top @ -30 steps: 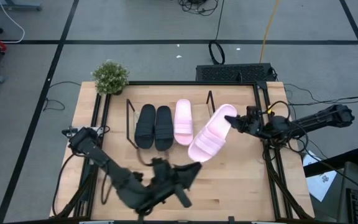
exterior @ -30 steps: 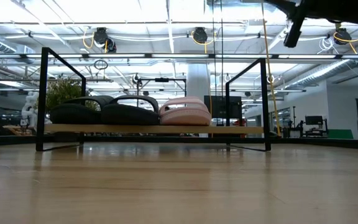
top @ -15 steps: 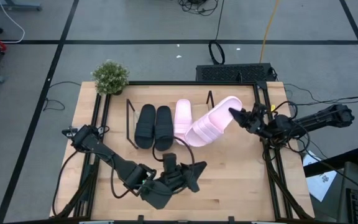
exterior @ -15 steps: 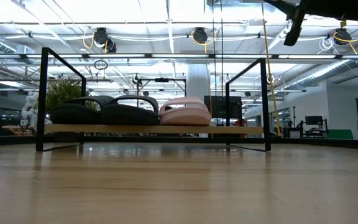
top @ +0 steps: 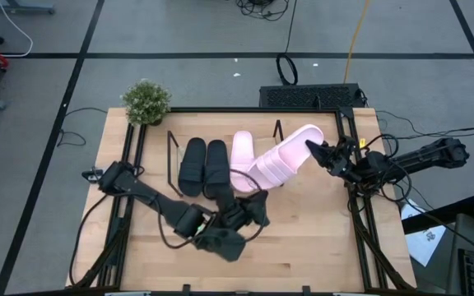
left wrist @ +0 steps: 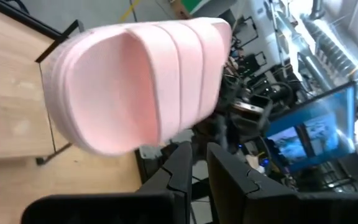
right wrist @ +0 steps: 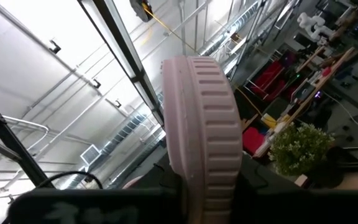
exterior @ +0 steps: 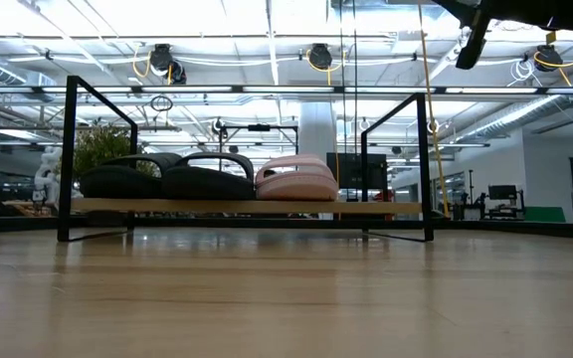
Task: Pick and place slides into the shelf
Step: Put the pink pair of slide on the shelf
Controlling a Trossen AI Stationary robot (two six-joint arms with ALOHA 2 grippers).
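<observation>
- Right pincer [top: 313, 149] grips the second pink slide [top: 280, 163] by its end, tilted over the shelf [top: 171, 164]'s open right slot.
- We level it and lower it beside the placed pink slide [top: 242, 159].
- Left pincer [top: 257, 207], closed and empty, sits just before the shelf; we keep it clear.

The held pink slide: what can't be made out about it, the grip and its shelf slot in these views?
- Low view: held pink slide and right gripper are cut off by the top edge.
- High view: the slide covers the shelf slot under it.
- Right wrist view: the slide's sole hides the fingertips.
- Left wrist view: whether the left gripper touches the slide is unclear.
</observation>
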